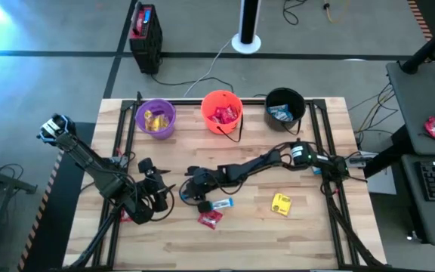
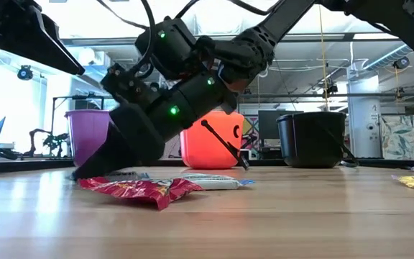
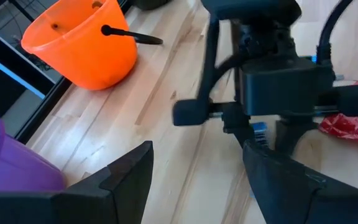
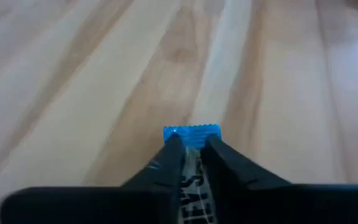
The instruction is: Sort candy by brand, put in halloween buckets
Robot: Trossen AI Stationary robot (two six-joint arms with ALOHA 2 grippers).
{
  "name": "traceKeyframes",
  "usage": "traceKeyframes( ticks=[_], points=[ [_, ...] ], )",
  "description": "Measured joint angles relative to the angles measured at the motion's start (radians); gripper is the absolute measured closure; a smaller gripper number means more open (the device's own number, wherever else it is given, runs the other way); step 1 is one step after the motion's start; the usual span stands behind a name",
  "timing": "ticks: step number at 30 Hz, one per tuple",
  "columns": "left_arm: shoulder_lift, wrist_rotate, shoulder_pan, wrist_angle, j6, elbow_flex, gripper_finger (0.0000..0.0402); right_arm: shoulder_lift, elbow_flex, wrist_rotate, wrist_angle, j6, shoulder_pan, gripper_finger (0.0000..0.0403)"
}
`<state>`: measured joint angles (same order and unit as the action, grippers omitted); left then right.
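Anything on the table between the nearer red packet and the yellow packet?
Bare wood between the red packet and the yellow packet, per the high view; the blue packet sits just off that line.

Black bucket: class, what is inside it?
From above, the black bucket shows blue-and-white candy lying on its floor. The near wall hides part of the inside, so any more packets there cannot be seen.

Three buckets stand on the worktop point(image 1: 225, 242), one purple bucket point(image 1: 155, 119), one orange bucket point(image 1: 221, 112) and one black bucket point(image 1: 285, 106), while four loose packets lie there: two red packets point(image 1: 210, 219), one yellow packet point(image 1: 281, 204), one blue-and-white packet point(image 1: 222, 203).
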<state>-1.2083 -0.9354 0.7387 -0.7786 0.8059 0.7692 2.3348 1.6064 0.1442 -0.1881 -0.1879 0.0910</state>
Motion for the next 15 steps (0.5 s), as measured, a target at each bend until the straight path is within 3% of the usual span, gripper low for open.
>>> traceKeyframes(
  ticks=[4, 15],
  points=[
    [0.000, 0.000, 0.000, 0.000, 0.000, 0.000, 0.0170, -0.001, 0.000, 0.015, 0.007, -0.010, -0.002, 0.0388],
    [0.000, 0.000, 0.000, 0.001, 0.008, 0.000, 0.0170, -0.010, -0.003, 0.020, 0.012, -0.006, 0.000, 0.0395]
  ],
)
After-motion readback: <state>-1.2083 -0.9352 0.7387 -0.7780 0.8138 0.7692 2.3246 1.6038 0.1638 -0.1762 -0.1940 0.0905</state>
